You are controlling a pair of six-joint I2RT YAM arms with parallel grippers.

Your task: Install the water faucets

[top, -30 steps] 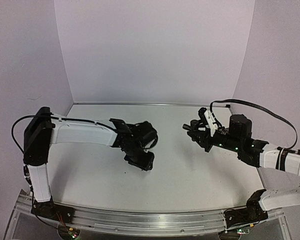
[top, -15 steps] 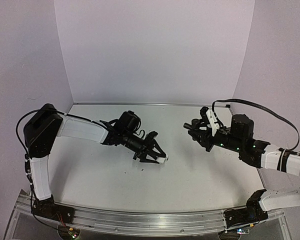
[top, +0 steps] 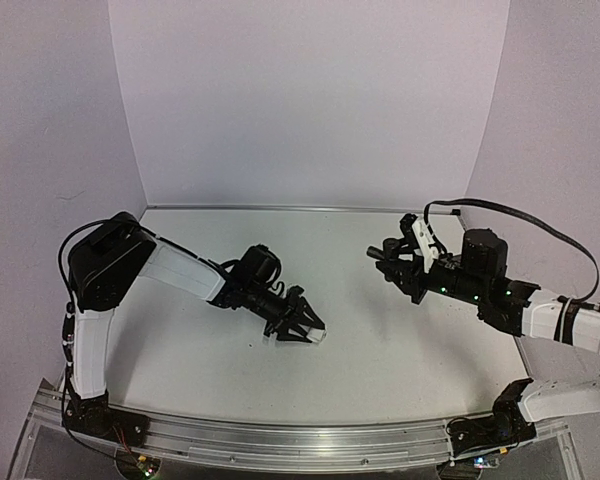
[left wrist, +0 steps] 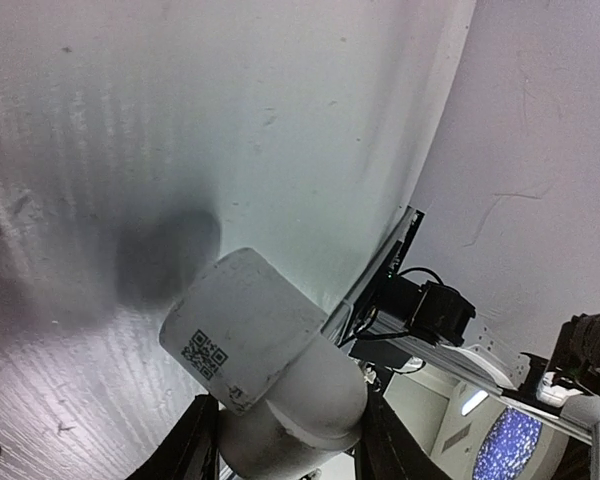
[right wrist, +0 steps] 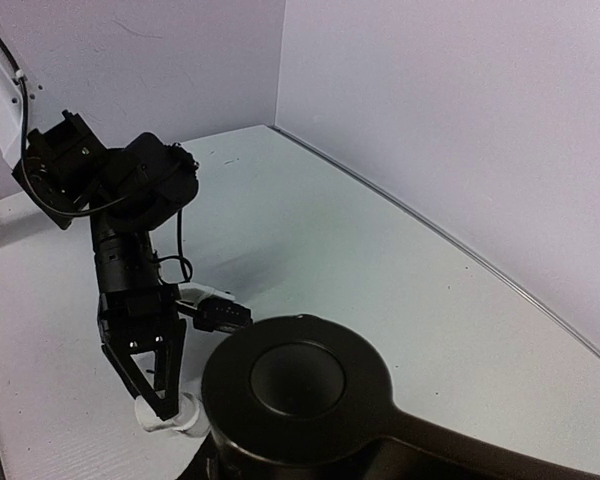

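My left gripper (top: 308, 333) reaches low over the middle of the table and is shut on the white plastic fitting (top: 318, 336). In the left wrist view the fitting (left wrist: 245, 330), with a small printed code, fills the gap between the two black fingers (left wrist: 198, 445). My right gripper (top: 380, 256) hangs above the table at the right and is shut on the black faucet spout (top: 375, 254). In the right wrist view the spout's round cupped end (right wrist: 300, 385) fills the foreground. Beyond it are the left gripper (right wrist: 160, 405) and the white fitting (right wrist: 180, 420).
The white table (top: 380, 360) is walled at the back and both sides. A small dark speck (top: 250, 346) lies left of the left gripper. The two grippers are a few hand-widths apart.
My left arm swung its gripper up from pointing down at the table to reaching rightward with the white fitting, then drew back and down slightly. The right arm has hardly moved.
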